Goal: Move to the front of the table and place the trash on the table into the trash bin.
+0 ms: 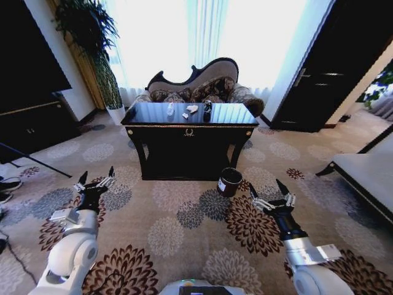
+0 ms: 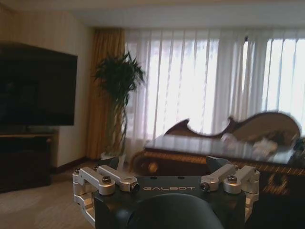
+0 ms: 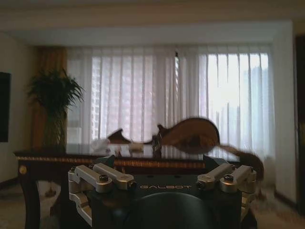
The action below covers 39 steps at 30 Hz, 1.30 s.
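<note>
The glossy black table (image 1: pixel 189 129) stands ahead across the carpet, also seen as the table (image 2: pixel 190 145) in the left wrist view and the table (image 3: pixel 57 160) in the right wrist view. On its top lies the trash: a small clear bottle (image 1: pixel 170 109), white paper scraps (image 1: pixel 192 109), and a dark can (image 1: pixel 207 110). The dark trash bin (image 1: pixel 229 182) sits on the floor by the table's front right leg. My left gripper (image 1: pixel 97 178) and right gripper (image 1: pixel 270 192) are held low in front of me, both open and empty, well short of the table.
A curved chaise (image 1: pixel 202 83) stands behind the table before bright curtains. A tall plant in a white pot (image 1: pixel 116 114) is at the back left, a black cabinet (image 1: pixel 31 123) at left, a dark door (image 1: pixel 331 74) and a low bench (image 1: pixel 368 172) at right. Patterned carpet (image 1: pixel 184 215) lies between.
</note>
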{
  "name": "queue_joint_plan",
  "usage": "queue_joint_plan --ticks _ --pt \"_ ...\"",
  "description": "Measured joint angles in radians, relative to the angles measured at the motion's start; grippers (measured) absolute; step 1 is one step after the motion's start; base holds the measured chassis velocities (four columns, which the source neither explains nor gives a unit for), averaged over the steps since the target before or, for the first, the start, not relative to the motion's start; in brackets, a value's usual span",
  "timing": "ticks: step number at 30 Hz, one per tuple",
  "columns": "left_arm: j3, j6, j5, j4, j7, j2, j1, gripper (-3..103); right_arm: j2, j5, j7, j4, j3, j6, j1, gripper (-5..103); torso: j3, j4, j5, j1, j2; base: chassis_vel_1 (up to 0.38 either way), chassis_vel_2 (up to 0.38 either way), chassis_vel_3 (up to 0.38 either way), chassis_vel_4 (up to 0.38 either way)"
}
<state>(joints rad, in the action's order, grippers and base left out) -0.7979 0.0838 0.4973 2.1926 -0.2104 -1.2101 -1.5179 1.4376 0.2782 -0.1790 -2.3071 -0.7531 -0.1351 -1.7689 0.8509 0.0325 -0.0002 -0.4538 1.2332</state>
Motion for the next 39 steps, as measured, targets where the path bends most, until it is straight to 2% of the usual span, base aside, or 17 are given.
queue_joint_plan --ticks 3,4,7,8,10,11,13,14,20,21,22,23,25,26,27,34,39 --pt "-0.008 0.0 -0.099 -0.107 0.077 -0.077 0.036 100 0.048 -0.064 0.057 0.106 0.112 -0.011 0.044 100 0.0 0.0 -0.0001 0.0 0.0 0.0 0.0 0.0 0.0" --pt "-0.008 0.0 -0.099 -0.107 0.077 -0.077 0.036 100 0.048 -0.064 0.057 0.106 0.112 -0.011 0.044 100 0.0 0.0 -0.0001 0.0 0.0 0.0 0.0 0.0 0.0" --pt "-0.016 0.0 -0.208 -0.225 0.162 -0.161 0.077 100 0.1 -0.133 0.122 0.222 0.232 -0.023 0.092 100 0.0 0.0 0.0 0.0 0.0 0.0 0.0 0.0 0.0" --pt "-0.016 0.0 -0.208 -0.225 0.162 -0.161 0.077 100 0.1 -0.133 0.122 0.222 0.232 -0.023 0.092 100 0.0 0.0 0.0 0.0 0.0 0.0 0.0 0.0 0.0" --pt "-0.02 0.0 -0.27 -0.292 0.211 -0.208 0.1 100 0.129 -0.153 0.136 0.266 0.288 -0.048 0.109 100 0.0 -0.0004 0.0011 0.0 0.0 0.0 0.0 0.0 0.0" --pt "-0.023 0.0 -0.306 -0.332 0.238 -0.237 0.113 100 0.138 -0.141 0.129 0.231 0.294 -0.075 0.088 100 0.0 -0.0005 -0.0008 0.0 0.0 0.0 0.0 0.0 0.0" --pt "-0.023 0.001 -0.321 -0.348 0.25 -0.248 0.118 100 0.14 -0.131 0.125 0.181 0.293 -0.087 0.062 100 0.0 0.0003 -0.0015 0.0 0.0 0.0 0.0 0.0 0.0" --pt "-0.024 0.0 -0.326 -0.352 0.254 -0.251 0.12 100 0.14 -0.127 0.122 0.146 0.289 -0.092 0.043 100 0.0 0.0003 0.0005 0.0 0.0 0.0 0.0 0.0 0.0" --pt "-0.032 -0.009 -0.322 -0.344 0.276 -0.253 0.113 100 0.134 -0.125 0.116 0.062 0.275 -0.105 -0.004 100 0.0 0.0003 -0.0004 0.0 0.0 0.0 0.0 0.0 0.0" --pt "-0.047 -0.034 -0.302 -0.311 0.31 -0.245 0.094 100 0.134 -0.124 0.116 0.042 0.272 -0.105 -0.014 100 0.0 0.0003 -0.0013 0.0 0.0 0.0 0.0 0.0 0.0" --pt "-0.075 -0.075 -0.267 -0.254 0.359 -0.227 0.064 100 0.135 -0.122 0.116 0.018 0.272 -0.105 -0.026 100 0.0 -0.0001 0.0006 0.0 0.0 0.0 0.0 0.0 0.0" --pt "-0.096 -0.108 -0.238 -0.208 0.401 -0.214 0.038 100 0.134 -0.121 0.116 -0.001 0.272 -0.105 -0.037 100 0.0 -0.0003 0.0009 0.0 0.0 0.0 0.0 0.0 0.0" --pt "-0.108 -0.128 -0.219 -0.18 0.426 -0.206 0.024 100 0.132 -0.12 0.118 -0.019 0.272 -0.105 -0.047 100 0.0 -0.0004 0.0009 0.0 0.0 0.0 0.0 0.0 0.0" --pt "-0.127 -0.148 -0.198 -0.164 0.454 -0.189 0.019 100 0.128 -0.117 0.122 -0.043 0.27 -0.102 -0.058 100 0.0 -0.0005 -0.0007 0.0 0.0 0.0 0.0 0.0 0.0" --pt "-0.15 -0.166 -0.179 -0.154 0.47 -0.165 0.024 100 0.121 -0.112 0.129 -0.067 0.263 -0.097 -0.071 100 0.0 0.0 0.0005 0.0 0.0 0.0 0.0 0.0 0.0" --pt "-0.184 -0.2 -0.159 -0.17 0.495 -0.132 0.039 100 0.09 -0.097 0.147 -0.119 0.24 -0.09 -0.095 100 0.0 -0.0001 -0.0001 0.0 0.0 0.0 0.0 0.0 0.0" --pt "-0.218 -0.196 -0.147 -0.139 0.497 -0.127 0.037 100 0.086 -0.112 0.163 -0.158 0.241 -0.071 -0.105 100 0.0 0.0 -0.0001 0.0 0.0 0.0 0.0 0.0 0.0"
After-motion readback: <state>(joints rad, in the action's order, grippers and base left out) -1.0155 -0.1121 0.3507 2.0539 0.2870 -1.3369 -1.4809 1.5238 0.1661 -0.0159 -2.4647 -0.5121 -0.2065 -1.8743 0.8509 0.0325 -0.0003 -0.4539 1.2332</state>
